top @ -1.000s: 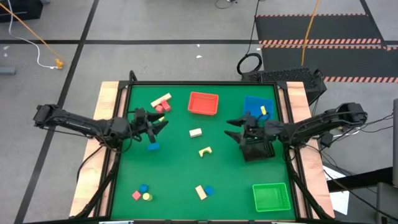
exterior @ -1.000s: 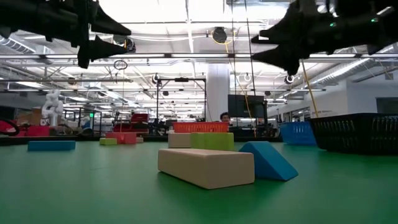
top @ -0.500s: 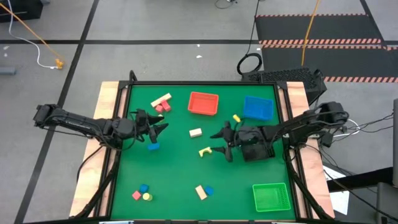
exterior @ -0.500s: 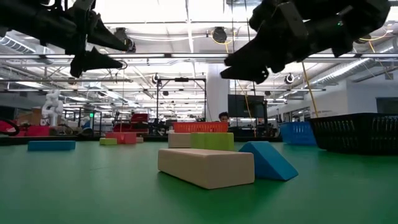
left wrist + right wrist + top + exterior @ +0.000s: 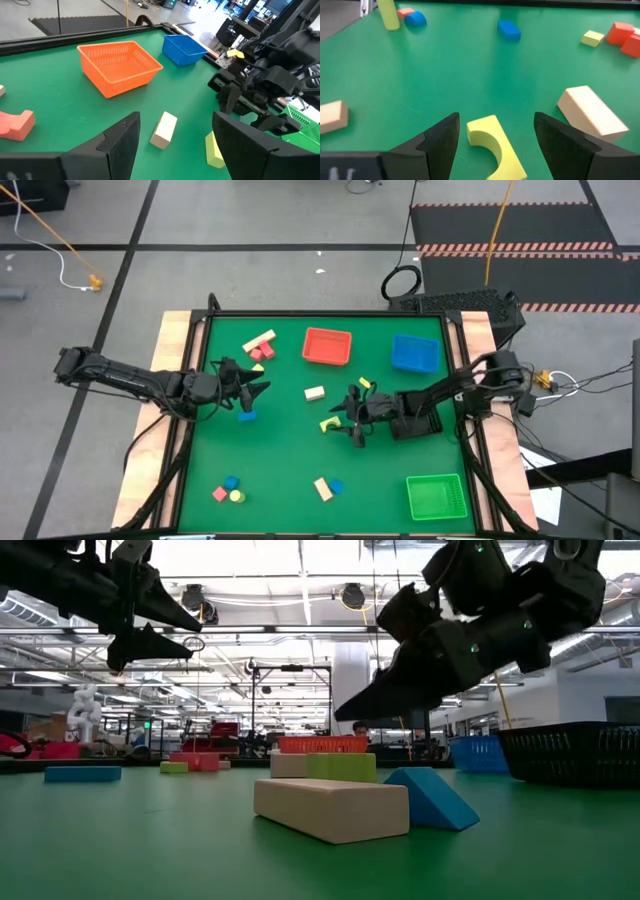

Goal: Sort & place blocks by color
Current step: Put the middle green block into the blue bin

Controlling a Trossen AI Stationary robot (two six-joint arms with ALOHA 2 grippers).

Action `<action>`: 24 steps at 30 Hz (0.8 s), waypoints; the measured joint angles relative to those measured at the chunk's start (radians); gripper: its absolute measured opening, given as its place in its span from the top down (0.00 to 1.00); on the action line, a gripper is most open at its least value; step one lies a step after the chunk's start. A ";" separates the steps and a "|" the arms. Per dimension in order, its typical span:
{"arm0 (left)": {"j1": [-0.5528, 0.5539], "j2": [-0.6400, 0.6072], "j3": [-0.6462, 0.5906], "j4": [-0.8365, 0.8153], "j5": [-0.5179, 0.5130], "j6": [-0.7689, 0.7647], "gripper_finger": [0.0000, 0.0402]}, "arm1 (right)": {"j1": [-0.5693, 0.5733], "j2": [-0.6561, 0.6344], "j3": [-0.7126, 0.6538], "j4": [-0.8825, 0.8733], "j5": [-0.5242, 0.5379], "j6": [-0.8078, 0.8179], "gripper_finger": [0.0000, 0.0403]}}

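Green felt covers the table (image 5: 290,470), and I read it from above. Four trays sit on it: red tray (image 5: 327,346) at the far middle, blue tray (image 5: 414,353) to its right, black tray (image 5: 415,420) under the right arm, green tray (image 5: 436,497) at the near right corner.

Right gripper (image 5: 352,418) reaches in over the middle of the table, fingers spread wide, nothing held. Its wrist view shows the yellow arch (image 5: 496,145) lying on the felt between the two fingers (image 5: 437,142), apart from both. From above, the same arch (image 5: 329,423) lies just beside the gripper tips. A small yellow block (image 5: 365,385) shows just beyond that gripper.

Left gripper (image 5: 255,386) hangs over the left part of the table, fingers open wide and empty. A blue block (image 5: 246,416) lies on the felt just near of it.

Blocks are scattered:
- a wood bar (image 5: 259,340) with red blocks (image 5: 262,353) at the far left
- a wood block (image 5: 314,392) at centre, also seen from the left wrist (image 5: 164,130)
- blue, pink and yellow blocks (image 5: 230,489) clustered at the near left
- a wood block (image 5: 322,489) touching a blue wedge (image 5: 336,486) at the near middle, which the low view shows close up (image 5: 333,808)
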State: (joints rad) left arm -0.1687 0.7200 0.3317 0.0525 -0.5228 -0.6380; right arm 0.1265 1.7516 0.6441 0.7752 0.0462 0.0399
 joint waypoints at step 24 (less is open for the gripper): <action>-0.002 0.000 0.000 -0.026 0.000 0.018 0.38 | -0.002 0.117 -0.001 0.002 0.031 0.000 0.66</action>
State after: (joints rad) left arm -0.1707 0.7200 0.3317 0.0269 -0.5232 -0.6197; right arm 0.1242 1.8687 0.6434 0.7770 0.0776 0.0399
